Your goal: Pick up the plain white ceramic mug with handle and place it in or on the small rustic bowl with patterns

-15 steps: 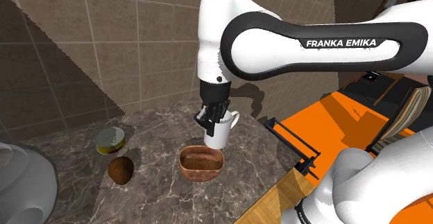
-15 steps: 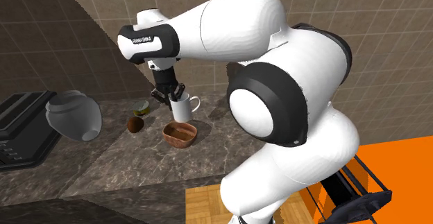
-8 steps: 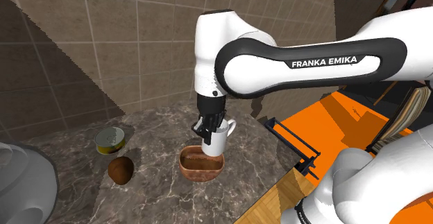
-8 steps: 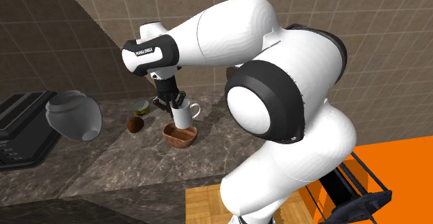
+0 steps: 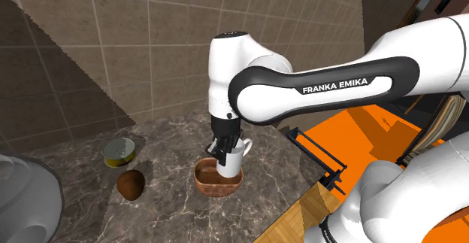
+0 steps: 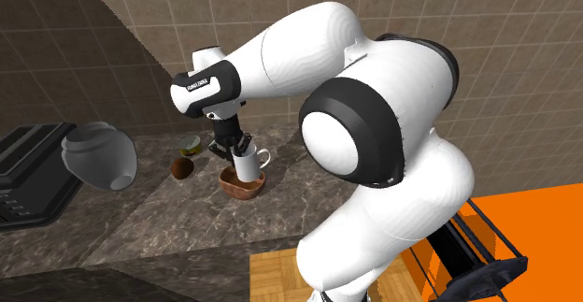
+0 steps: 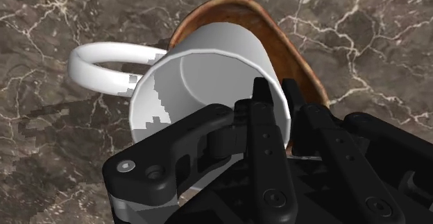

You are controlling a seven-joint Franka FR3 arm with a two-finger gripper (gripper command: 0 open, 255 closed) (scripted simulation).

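A plain white mug [image 5: 234, 159] with a handle is held upright at a small brown bowl [image 5: 207, 181] on the dark marble counter. Its base is at the bowl's opening; whether it touches the bottom I cannot tell. My black gripper [image 5: 222, 145] is shut on the mug's rim, one finger inside and one outside. In the second exterior view the mug [image 6: 248, 165] is at the bowl [image 6: 235, 186] under the gripper [image 6: 234, 149]. The wrist view looks into the mug [image 7: 208, 70], its handle [image 7: 104, 66] sticking out sideways, the bowl [image 7: 295, 59] beneath, and the gripper [image 7: 277, 96] clamping the wall.
An open tin can [image 5: 119, 153] and a brown rounded object [image 5: 131, 183] lie toward the shoulder view's left of the bowl. A grey pot [image 6: 98, 155] and a black appliance [image 6: 26, 171] stand further that way. A tiled wall backs the counter; an orange surface [image 5: 361, 132] lies beyond its edge.
The gripper has carried the mug toward the bowl and lowered it, from beside and above the bowl to its opening.
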